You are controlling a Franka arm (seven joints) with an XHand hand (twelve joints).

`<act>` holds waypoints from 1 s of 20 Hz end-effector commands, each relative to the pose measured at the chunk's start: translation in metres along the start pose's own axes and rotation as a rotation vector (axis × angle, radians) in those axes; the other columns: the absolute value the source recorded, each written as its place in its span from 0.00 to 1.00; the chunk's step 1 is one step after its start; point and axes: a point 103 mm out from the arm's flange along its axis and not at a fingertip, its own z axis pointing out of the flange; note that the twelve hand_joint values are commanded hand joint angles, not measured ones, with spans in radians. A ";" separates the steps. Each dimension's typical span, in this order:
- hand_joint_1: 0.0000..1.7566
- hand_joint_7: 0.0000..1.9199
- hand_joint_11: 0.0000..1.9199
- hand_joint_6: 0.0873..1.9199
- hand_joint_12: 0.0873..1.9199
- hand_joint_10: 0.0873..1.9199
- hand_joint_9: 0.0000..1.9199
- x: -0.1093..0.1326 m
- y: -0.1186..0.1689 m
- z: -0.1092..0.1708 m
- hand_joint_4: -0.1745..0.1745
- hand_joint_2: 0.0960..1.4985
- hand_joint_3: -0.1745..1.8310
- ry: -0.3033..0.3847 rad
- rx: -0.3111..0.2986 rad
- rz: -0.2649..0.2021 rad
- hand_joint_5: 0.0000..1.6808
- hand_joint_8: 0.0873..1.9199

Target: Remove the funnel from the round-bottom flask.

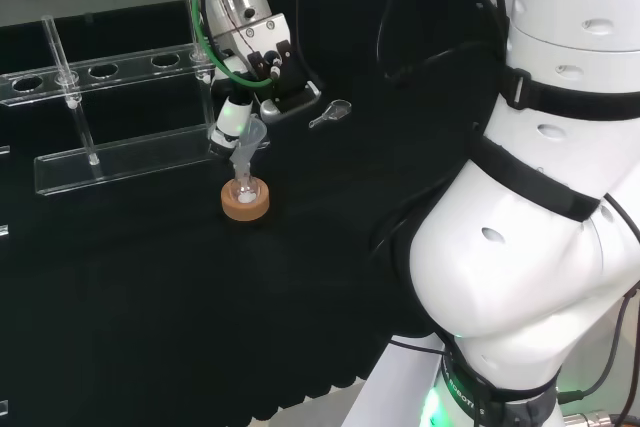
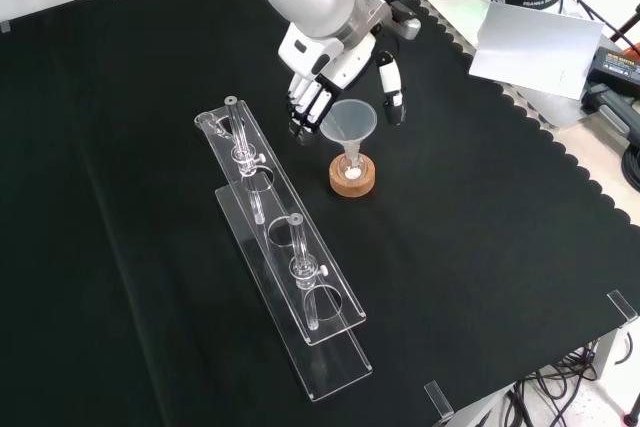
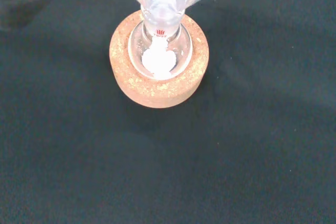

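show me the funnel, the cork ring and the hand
funnel (image 2: 347, 121), front view, on the inside of its wide cone
cork ring (image 3: 163, 92), wrist view, on its near rim under the flask
hand (image 2: 318, 97), front view, on its fingers beside the funnel

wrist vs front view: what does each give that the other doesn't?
Wrist view: white powder lying in the bottom of the round-bottom flask, seen close through the glass.
Front view: the robot hand with fingers to either side of the funnel, and the clear tube rack to the left.
Both: the funnel seated in the flask's neck, and the flask on its cork ring on the black cloth.
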 end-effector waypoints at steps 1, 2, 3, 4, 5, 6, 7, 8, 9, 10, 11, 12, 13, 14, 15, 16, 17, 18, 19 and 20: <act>0.39 0.00 0.18 0.00 0.73 0.39 0.12 -0.007 0.008 0.018 0.54 0.39 0.24 -0.009 0.013 -0.013 0.14 0.25; 0.39 0.00 0.18 0.00 0.73 0.39 0.12 -0.006 0.009 0.019 0.54 0.39 0.24 -0.013 0.014 -0.012 0.14 0.25; 0.39 0.00 0.19 0.00 0.73 0.39 0.12 -0.002 0.009 0.017 0.54 0.39 0.24 -0.023 0.019 -0.009 0.14 0.26; 0.40 0.00 0.19 0.00 0.73 0.39 0.12 -0.001 0.009 0.017 0.54 0.39 0.24 -0.026 0.020 -0.009 0.15 0.26; 0.40 0.00 0.19 0.00 0.73 0.39 0.13 0.000 0.009 0.016 0.54 0.39 0.24 -0.027 0.022 -0.008 0.15 0.26; 0.40 0.00 0.19 0.00 0.73 0.39 0.13 0.000 0.010 0.016 0.54 0.39 0.24 -0.023 0.023 -0.003 0.15 0.27; 0.40 0.00 0.19 0.00 0.73 0.39 0.13 0.000 0.009 0.016 0.54 0.39 0.24 -0.018 0.019 -0.003 0.15 0.27; 0.40 0.00 0.19 0.00 0.73 0.39 0.14 -0.001 0.009 0.017 0.54 0.39 0.24 -0.017 0.016 -0.004 0.15 0.27; 0.40 0.00 0.19 0.00 0.73 0.38 0.14 -0.002 0.009 0.017 0.54 0.39 0.24 -0.019 0.014 -0.003 0.15 0.27; 0.40 0.00 0.19 0.00 0.73 0.38 0.15 -0.002 0.010 0.017 0.54 0.39 0.24 -0.025 0.009 0.000 0.16 0.28; 0.41 0.01 0.19 0.00 0.72 0.36 0.16 -0.003 0.010 0.018 0.54 0.40 0.24 -0.029 0.004 0.000 0.16 0.28; 0.41 0.01 0.20 0.00 0.72 0.35 0.17 -0.003 0.011 0.018 0.53 0.40 0.24 -0.034 0.003 0.001 0.17 0.29; 0.42 0.02 0.20 0.00 0.72 0.34 0.19 -0.003 0.011 0.019 0.53 0.40 0.25 -0.041 0.004 0.000 0.18 0.29; 0.42 0.03 0.21 0.00 0.71 0.33 0.21 -0.003 0.012 0.019 0.52 0.40 0.25 -0.052 0.007 0.000 0.19 0.29; 0.43 0.04 0.21 0.00 0.71 0.32 0.22 -0.003 0.012 0.020 0.52 0.40 0.26 -0.054 0.008 -0.002 0.20 0.29; 0.43 0.04 0.21 0.00 0.71 0.31 0.23 -0.002 0.013 0.020 0.52 0.41 0.26 -0.052 0.008 -0.004 0.20 0.29; 0.44 0.05 0.22 0.00 0.70 0.30 0.24 -0.002 0.013 0.020 0.52 0.41 0.26 -0.056 0.008 -0.005 0.21 0.29; 0.44 0.06 0.22 0.00 0.70 0.29 0.26 -0.002 0.013 0.020 0.51 0.41 0.27 -0.059 0.005 -0.006 0.22 0.29; 0.44 0.07 0.23 0.00 0.70 0.29 0.27 -0.002 0.013 0.019 0.51 0.41 0.27 -0.056 -0.007 -0.006 0.24 0.30; 0.45 0.08 0.23 0.00 0.69 0.29 0.28 -0.002 0.013 0.019 0.51 0.41 0.27 -0.060 -0.020 -0.005 0.25 0.30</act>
